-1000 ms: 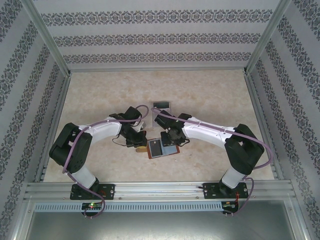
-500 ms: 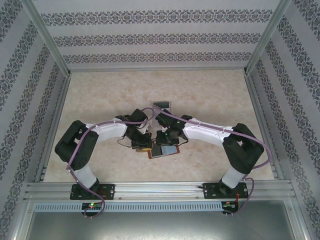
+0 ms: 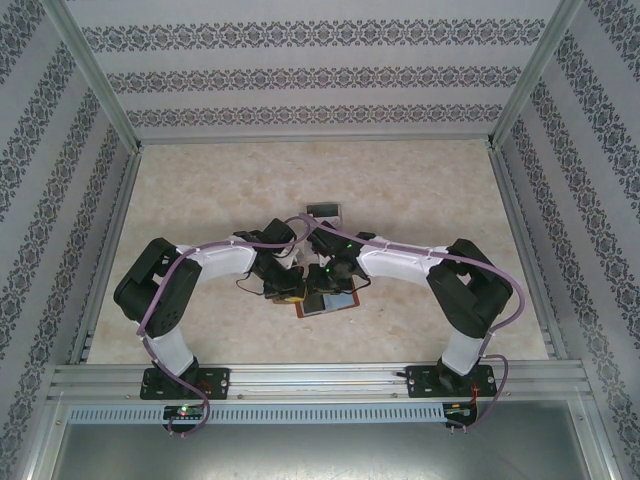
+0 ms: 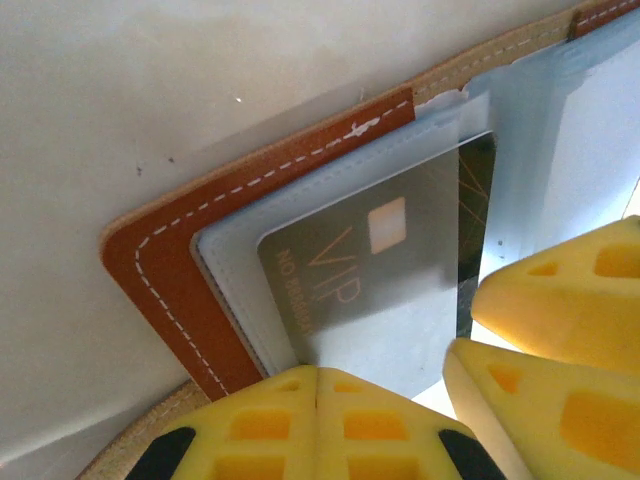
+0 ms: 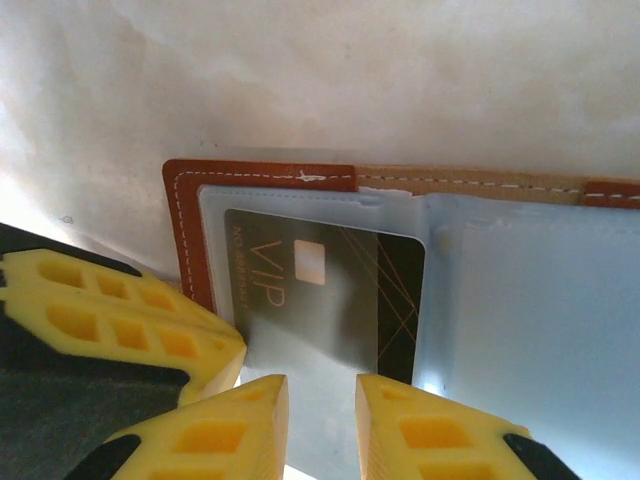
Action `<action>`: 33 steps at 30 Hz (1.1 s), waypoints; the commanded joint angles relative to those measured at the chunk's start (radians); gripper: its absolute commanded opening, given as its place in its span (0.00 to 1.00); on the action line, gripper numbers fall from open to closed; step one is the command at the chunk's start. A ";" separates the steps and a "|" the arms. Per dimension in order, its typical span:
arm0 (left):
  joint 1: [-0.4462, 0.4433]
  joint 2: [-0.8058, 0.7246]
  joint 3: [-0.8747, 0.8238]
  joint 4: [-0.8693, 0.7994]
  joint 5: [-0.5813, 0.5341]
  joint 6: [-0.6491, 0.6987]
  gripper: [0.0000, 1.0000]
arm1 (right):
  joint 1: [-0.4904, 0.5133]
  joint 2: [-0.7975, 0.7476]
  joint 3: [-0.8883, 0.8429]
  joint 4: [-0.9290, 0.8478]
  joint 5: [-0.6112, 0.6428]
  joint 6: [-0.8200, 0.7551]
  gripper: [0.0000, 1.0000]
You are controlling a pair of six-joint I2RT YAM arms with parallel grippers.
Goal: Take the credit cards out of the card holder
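Top view, arms: I have both arms folded in over the middle of the table [image 3: 420, 200]. The left gripper [image 3: 284, 292] and right gripper [image 3: 325, 282] are almost touching above the card holder [image 3: 337, 303], which lies opened flat. I read that as one to pin and one to pull.
Top view, far item: A small grey rectangle [image 3: 323, 211] lies just beyond the wrists, too small for me to identify.
Left wrist, tool: My left fingers [image 4: 300, 420] are clenched pad to pad on nothing, with their tips at the pocket's near edge. I judge they are pressing the leaf down so the holder cannot slide.
Left wrist, materials: The holder is reddish-brown leather with a rounded corner and white dashed stitching. A frosted, glossy clear pocket [image 4: 235, 255] lies over it.
Left wrist, card: The credit card [image 4: 370, 270] is a stiff, dark bronze-grey rectangle marked "VIP" with a pale chip square. It sits mostly under the sleeve.
Right wrist, tool: The right jaws stand slightly apart and grasp nothing, flanking the card's near edge. They look lined up for a pinch.
Right wrist, second leaf: The hazy, pale pockets are to the right, and I cannot tell whether cards sit inside them.
Right wrist, handling: The slick plastic may cling to the card and drag the sleeve along.
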 commanded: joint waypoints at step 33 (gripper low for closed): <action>-0.019 -0.033 0.062 -0.069 -0.028 0.008 0.00 | -0.039 -0.043 -0.019 -0.033 0.021 -0.019 0.32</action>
